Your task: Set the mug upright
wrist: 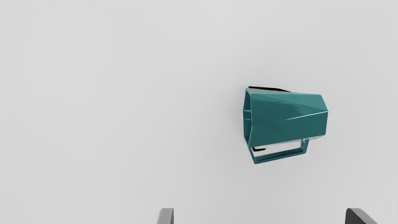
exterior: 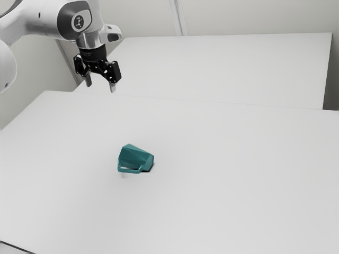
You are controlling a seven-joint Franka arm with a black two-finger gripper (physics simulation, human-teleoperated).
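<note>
Pale walls [exterior: 254, 16] stand around a broad, light table [exterior: 222, 185], with a thin upright strip [exterior: 178, 18] running down the wall at the back and another flat white surface [exterior: 228, 63] beyond the table's far edge. From where I'm standing, the white arm [exterior: 45, 18] comes in at the exterior view's upper left, its black gripper [exterior: 100, 88] hanging up in the air, pointing down, well apart from the tabletop. Its two fingers [wrist: 166, 217] are spread wide, with empty space between them; it has hold of nothing.

Out on the table sits the teal mug [exterior: 135, 157], tipped over on its side, near the middle of the exterior view but a bit toward its left. It's a chunky, faceted thing, wider at the mouth [wrist: 247, 121] than at the base [exterior: 149, 162]. The mouth faces the exterior view's left and the base its right. The angular handle [wrist: 281, 155] sticks out sideways along the side nearer the exterior camera. Seen from the wrist, that handle is on the side of the mug toward the fingers, and part of the inside shows through the mouth. Narrow dark marks show against the tabletop beside the body and within the handle's loop.
</note>
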